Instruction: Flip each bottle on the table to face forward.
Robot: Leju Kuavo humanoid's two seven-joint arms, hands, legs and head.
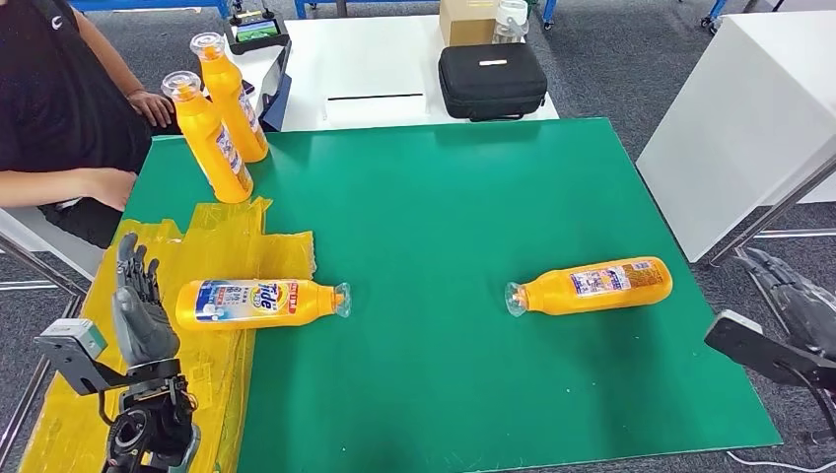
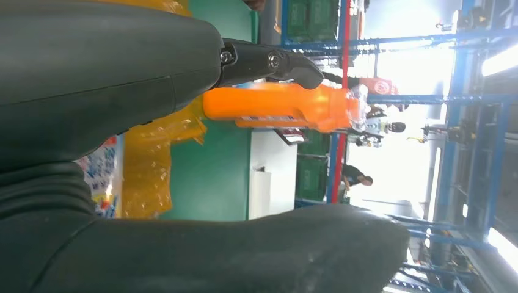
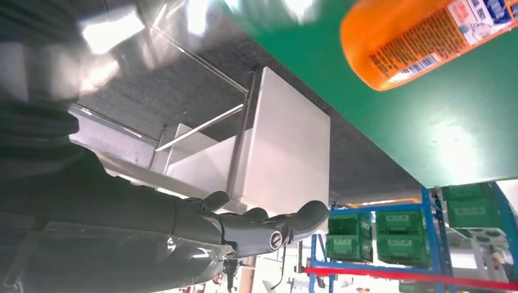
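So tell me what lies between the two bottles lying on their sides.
In the head view, nothing: only bare green table top separates the Tide-labelled bottle from the right bottle, their capped ends pointing at each other across the gap.

A green work table (image 1: pixel 444 197) is filling the middle of my view, standing on grey carpet (image 1: pixel 611 59). Crinkled yellow plastic sheeting (image 1: pixel 227 246) is lying over its near left corner. Behind it, a white table (image 1: pixel 375 59) is carrying a black zip case (image 1: pixel 491 81) and a cardboard box (image 1: pixel 466 20). A white cabinet (image 1: pixel 739 128) is standing off to my right. A seated person in black (image 1: pixel 54 108) is resting a hand at the table's far left. Blue racks with green crates (image 3: pixel 391 232) are glowing under bright light.
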